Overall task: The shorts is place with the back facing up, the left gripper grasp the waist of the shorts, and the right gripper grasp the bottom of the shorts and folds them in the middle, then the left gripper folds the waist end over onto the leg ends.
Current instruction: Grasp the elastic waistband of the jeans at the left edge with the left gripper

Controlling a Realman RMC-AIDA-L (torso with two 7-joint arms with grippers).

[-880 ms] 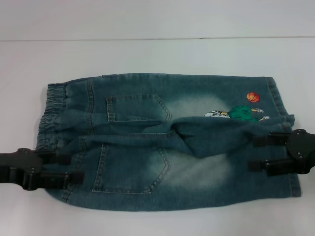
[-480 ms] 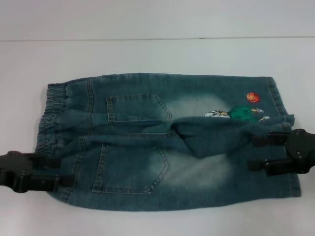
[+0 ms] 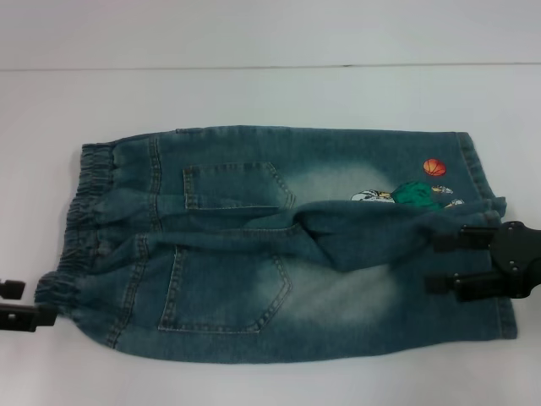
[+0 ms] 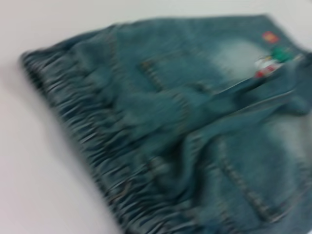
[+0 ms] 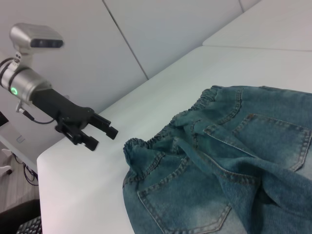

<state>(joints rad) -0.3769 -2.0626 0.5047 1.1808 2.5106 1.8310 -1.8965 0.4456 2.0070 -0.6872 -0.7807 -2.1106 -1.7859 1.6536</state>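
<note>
Head view: the faded blue denim shorts [image 3: 279, 245] lie back-up on the white desk [image 3: 254, 93], waistband leftward. The left hand [image 3: 17, 303] sits at the frame edge beside the waist corner, fingers apart, empty. The right hand [image 3: 456, 260] rests over the leg hem, fingers apart. Left wrist view: blurred waistband [image 4: 97, 146]. Right wrist view: the left hand [image 5: 100, 134] stands clear of the shorts [image 5: 219, 165].

Shorts [image 3: 279, 254]: blue denim, washed to pale faded patches along both legs, seams in tan stitching; gathered waistband [image 3: 84, 211] darker blue with ribbed shadows. Embroidered motif [image 3: 410, 194]: green and white figure, orange-red ball [image 3: 434, 167] above. Worktop [image 3: 254, 93]: plain white. Left hand [image 5: 100, 131], right hand [image 3: 444, 262]: matt black; left arm [image 5: 24, 80] silver-grey with a green light.
</note>
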